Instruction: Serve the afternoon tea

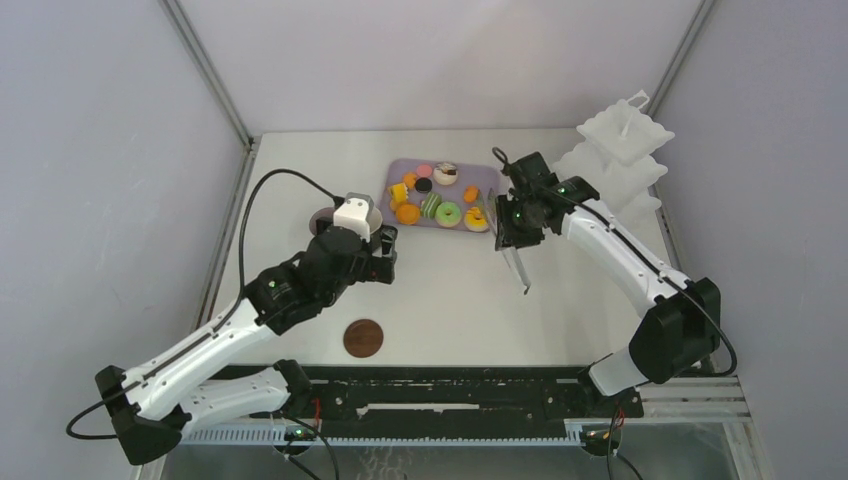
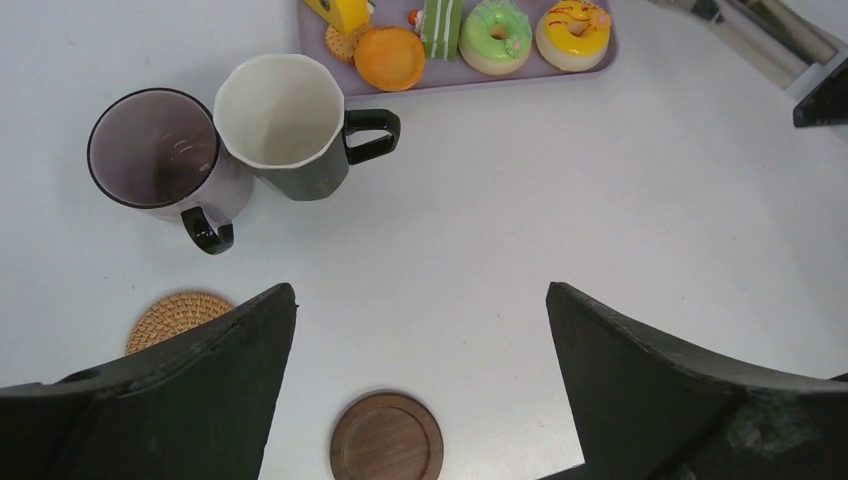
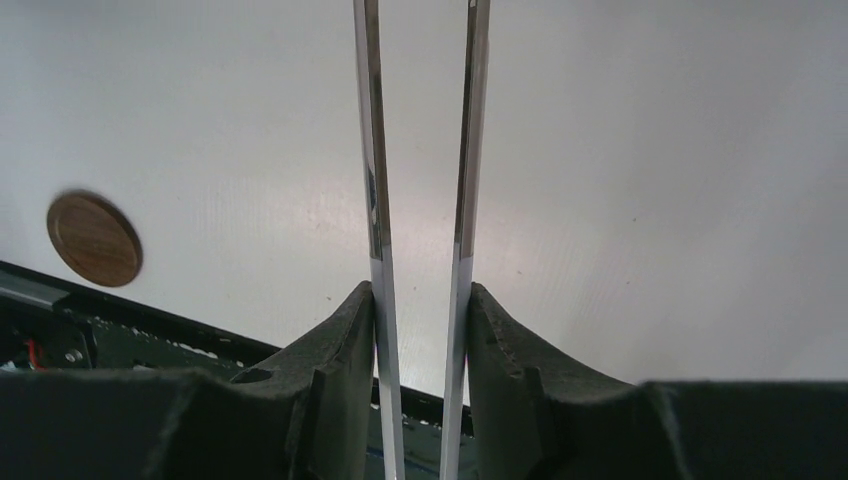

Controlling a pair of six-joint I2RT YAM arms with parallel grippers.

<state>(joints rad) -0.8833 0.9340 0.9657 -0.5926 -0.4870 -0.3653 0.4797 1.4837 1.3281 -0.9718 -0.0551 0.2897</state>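
Note:
A mauve mug and a dark mug with white inside stand side by side on the table, near the lilac tray. The tray holds a green doughnut, a yellow doughnut and other sweets. A wooden coaster lies near the front edge, also in the top view. A woven coaster lies left of it. My left gripper is open and empty above the table, short of the mugs. My right gripper is shut on the long tongs, held over the table right of the tray.
The white three-tier stand is at the back right corner. The black rail runs along the near edge. Walls close in the table on the left, back and right.

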